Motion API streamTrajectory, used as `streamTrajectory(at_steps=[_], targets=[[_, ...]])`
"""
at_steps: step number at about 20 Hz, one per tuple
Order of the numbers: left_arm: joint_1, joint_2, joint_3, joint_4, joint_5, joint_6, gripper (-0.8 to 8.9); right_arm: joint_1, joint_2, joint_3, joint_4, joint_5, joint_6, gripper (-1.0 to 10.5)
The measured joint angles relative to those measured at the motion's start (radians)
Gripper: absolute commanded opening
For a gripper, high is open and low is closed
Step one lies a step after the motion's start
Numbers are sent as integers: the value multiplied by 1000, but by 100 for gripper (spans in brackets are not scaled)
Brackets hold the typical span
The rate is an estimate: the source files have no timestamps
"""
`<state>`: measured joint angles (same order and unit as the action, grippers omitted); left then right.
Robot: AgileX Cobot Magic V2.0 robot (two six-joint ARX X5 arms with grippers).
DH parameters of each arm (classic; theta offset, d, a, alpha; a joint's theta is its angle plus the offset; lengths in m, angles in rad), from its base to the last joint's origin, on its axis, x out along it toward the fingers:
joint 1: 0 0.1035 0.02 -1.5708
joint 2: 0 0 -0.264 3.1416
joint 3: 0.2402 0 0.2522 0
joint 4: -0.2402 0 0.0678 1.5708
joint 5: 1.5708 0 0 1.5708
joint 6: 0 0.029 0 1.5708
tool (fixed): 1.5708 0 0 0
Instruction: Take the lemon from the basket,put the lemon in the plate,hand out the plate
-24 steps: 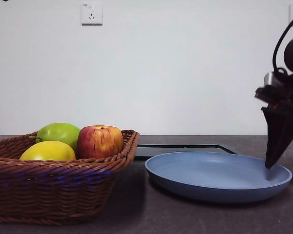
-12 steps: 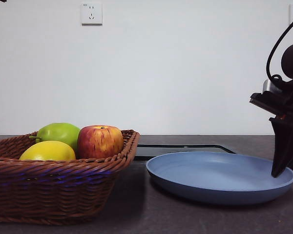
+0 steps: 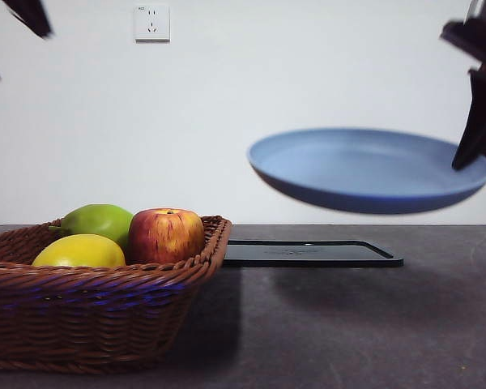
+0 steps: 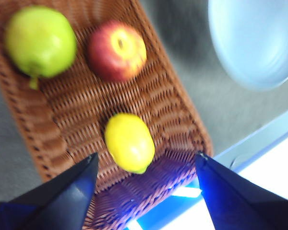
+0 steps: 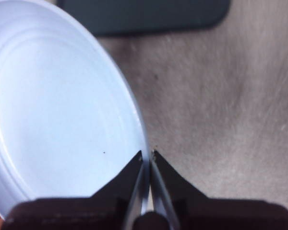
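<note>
The yellow lemon lies in the brown wicker basket at the left front; it also shows in the left wrist view. My left gripper is open, high above the basket, with the lemon below between its jaws; its tip shows at the top left of the front view. My right gripper is shut on the rim of the light-blue plate. It holds the empty plate in the air at the right, well above the table.
A green pear-like fruit and a red-yellow apple lie in the basket behind the lemon. A flat black tray lies on the dark table under the raised plate. A wall socket is on the white wall.
My right gripper has lifted the plate off the table, up to about the wall's mid height. The left gripper's tip has come into view at the top left.
</note>
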<state>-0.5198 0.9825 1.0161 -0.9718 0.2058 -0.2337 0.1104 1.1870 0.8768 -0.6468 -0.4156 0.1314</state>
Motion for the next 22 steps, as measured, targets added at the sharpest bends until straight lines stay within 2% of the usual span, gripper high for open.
streamTrajectory(at_steps=[3,6,11,20,21,22], targets=[[-124,142,25,6,-109,-25,352,0,-60,0,-2,0,0,3],[-178,271,25,17,-137,-74,352,0,-93,0,-3,0,0,3],[-181,446,25,30,-179,-124,352,0,-98,0,-4,0,0,3],[-181,623,25,94,-192,-127,348,0,-98,0,-11,0,0,3],[-181,624,25,103,-197,-127,329,0,-98,0,-11,0,0,3],[-181,623,25,108,-200,-126,267,0,-98,0,-11,0,0,3]])
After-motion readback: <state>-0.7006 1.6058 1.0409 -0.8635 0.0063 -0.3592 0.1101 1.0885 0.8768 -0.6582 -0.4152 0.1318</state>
